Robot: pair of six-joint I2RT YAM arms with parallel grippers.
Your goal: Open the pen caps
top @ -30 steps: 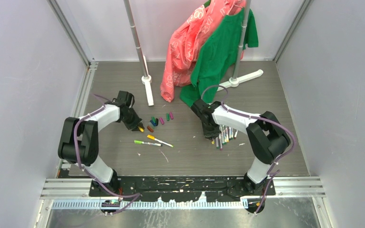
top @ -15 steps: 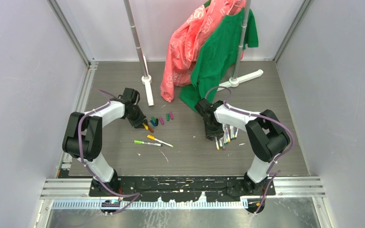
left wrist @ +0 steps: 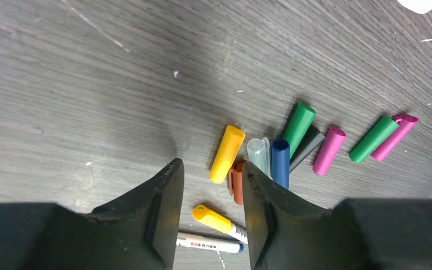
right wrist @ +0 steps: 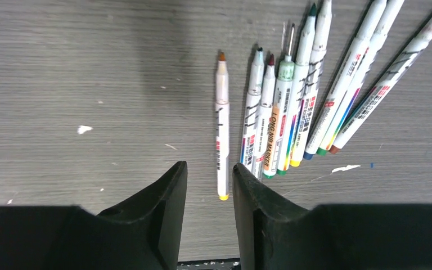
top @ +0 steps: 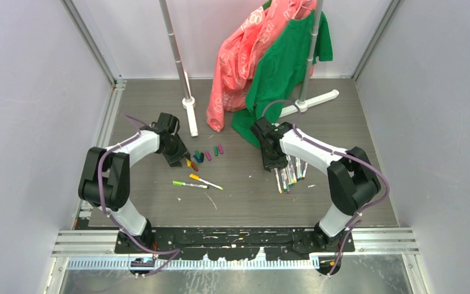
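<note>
Two capped pens [top: 197, 182] look like all that is left to open. They lie on the table [top: 238, 202], just on the arm-base side of the heap of loose caps [left wrist: 281, 149].

Seen from above, the green-capped pen [top: 189, 184] has its long axis almost straight across, with its cap end pointing left. The yellow-capped pen [left wrist: 216, 219] slants. Its cap sits nearest the heap and its barrel runs off to the right, so the two pens close in on each other toward the right.

The left pincer [left wrist: 212, 166] hovers at the heap's left edge, fingers apart with nothing between them. A loose yellow cap [left wrist: 226, 153] lies just ahead of the gap. The right pincer [right wrist: 209, 167] is well to the right of the heap, also apart and empty. It stands over a row of bare pens [right wrist: 284, 118], which lie side by side with their tips pointing away from its fingers.

- **Wrong pick:** coming down from here, the left pincer could close on a loose cap, or knock the heap over the two pens, because everything sits so near.
- **Double grab:** where the pens converge, one squeeze might catch both barrels.
- **Rolling:** round barrels probably roll if they are touched off-centre.
- **Reach:** pulling a cap likely needs both pincers, and the right one is far off. A long reach across may drag through the bare pens and smear ink on the table.
</note>
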